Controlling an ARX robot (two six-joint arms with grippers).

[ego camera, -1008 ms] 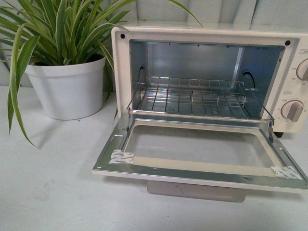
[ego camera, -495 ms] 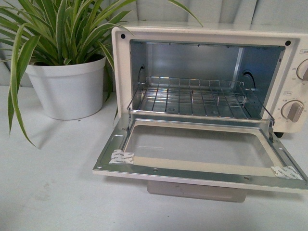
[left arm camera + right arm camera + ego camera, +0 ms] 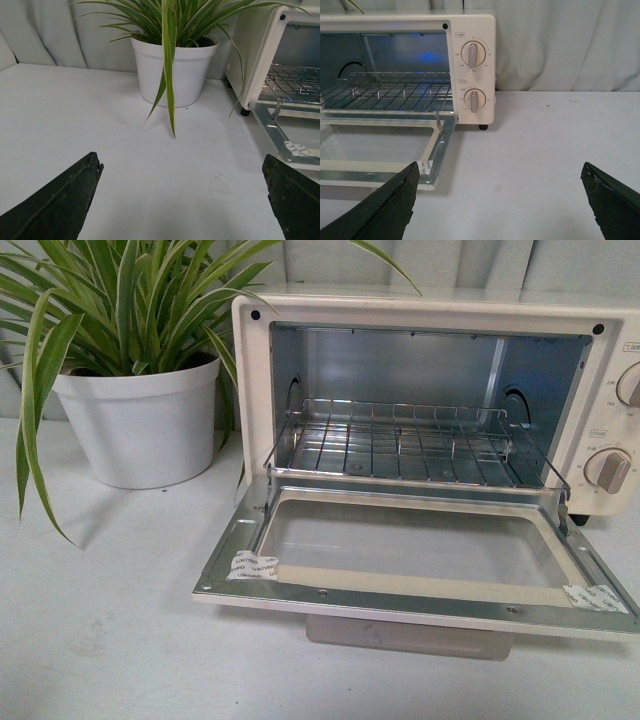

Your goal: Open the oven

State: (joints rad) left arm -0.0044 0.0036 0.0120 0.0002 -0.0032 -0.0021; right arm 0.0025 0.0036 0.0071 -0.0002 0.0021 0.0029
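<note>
The cream-white oven [image 3: 250,370] stands at the right of the front view with its glass door [image 3: 410,585] folded down flat and the wire rack [image 3: 400,440] pulled partway out. Two knobs [image 3: 472,55] show on its right panel. Neither arm appears in the front view. My left gripper [image 3: 182,170] is open over bare table, left of the oven [image 3: 252,50], holding nothing. My right gripper [image 3: 500,172] is open too, low over the table just right of the door's corner [image 3: 432,172], empty.
A white pot [image 3: 140,425] with a long-leaved green plant [image 3: 120,300] stands left of the oven, leaves drooping toward the table [image 3: 100,640]. A grey curtain [image 3: 560,45] hangs behind. The door juts out toward the table's front edge.
</note>
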